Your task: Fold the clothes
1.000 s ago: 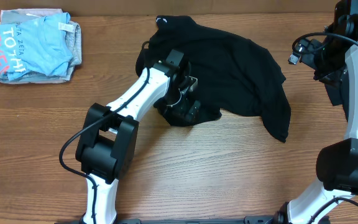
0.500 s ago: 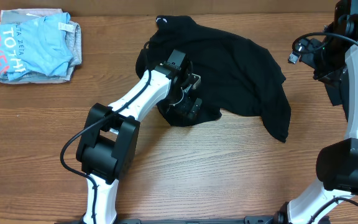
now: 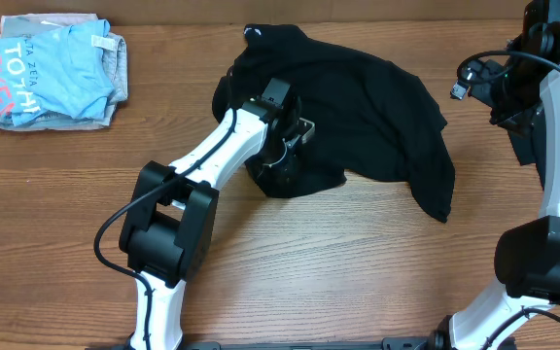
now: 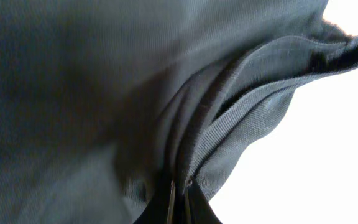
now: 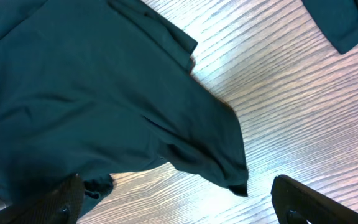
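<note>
A black T-shirt lies crumpled across the middle and back of the wooden table, with a small white mark at its far edge. My left gripper is down on the shirt's near left edge. In the left wrist view its jaws are shut on a ridged fold of the black fabric. My right gripper hovers high at the right, beside the shirt. Its fingers stand wide open above the shirt's right hem, with nothing between them.
A stack of folded clothes, light blue with print on top, sits at the back left. Another piece of dark cloth lies on the table beyond the shirt in the right wrist view. Bare wood runs along the front.
My left gripper has closed on the shirt's fabric at the near left edge. The right arm and the shirt have hardly moved.
</note>
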You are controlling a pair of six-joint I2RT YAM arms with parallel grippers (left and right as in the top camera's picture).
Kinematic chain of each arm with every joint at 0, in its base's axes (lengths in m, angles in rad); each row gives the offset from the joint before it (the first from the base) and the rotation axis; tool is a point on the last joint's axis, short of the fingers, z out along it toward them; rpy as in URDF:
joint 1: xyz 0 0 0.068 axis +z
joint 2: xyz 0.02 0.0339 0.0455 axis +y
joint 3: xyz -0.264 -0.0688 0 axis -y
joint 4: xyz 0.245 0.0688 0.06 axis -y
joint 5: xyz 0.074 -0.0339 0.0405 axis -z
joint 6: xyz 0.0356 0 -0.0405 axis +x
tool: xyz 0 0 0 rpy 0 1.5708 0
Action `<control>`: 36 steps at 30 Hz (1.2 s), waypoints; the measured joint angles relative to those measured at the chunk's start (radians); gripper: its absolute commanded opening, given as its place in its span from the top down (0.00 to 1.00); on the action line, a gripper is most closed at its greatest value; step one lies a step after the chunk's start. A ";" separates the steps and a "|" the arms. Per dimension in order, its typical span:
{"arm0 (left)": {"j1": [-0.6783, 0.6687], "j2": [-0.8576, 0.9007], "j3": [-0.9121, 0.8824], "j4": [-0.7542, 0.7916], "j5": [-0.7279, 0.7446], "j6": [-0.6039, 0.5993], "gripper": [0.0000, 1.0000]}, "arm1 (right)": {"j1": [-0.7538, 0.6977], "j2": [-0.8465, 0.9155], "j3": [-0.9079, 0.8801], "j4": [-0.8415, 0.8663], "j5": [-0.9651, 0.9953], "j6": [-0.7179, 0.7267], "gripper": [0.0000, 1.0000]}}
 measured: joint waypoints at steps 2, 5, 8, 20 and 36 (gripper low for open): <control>0.000 0.000 0.036 -0.083 -0.019 -0.011 0.96 | 0.000 0.000 0.000 -0.002 0.000 0.000 0.00; 0.000 0.000 0.120 -0.183 -0.046 -0.025 0.96 | 0.000 0.000 0.000 -0.013 0.000 0.000 0.00; 0.000 -0.018 0.179 -0.261 -0.085 -0.055 0.96 | 0.000 0.000 0.000 -0.042 0.000 0.000 0.00; 0.000 -0.290 0.203 -0.499 -0.388 -0.285 0.96 | 0.000 -0.008 -0.192 -0.068 0.000 0.010 0.00; 0.000 -0.325 0.206 -0.577 -0.476 -0.387 0.96 | 0.000 -0.010 -0.725 0.207 -0.004 0.073 0.00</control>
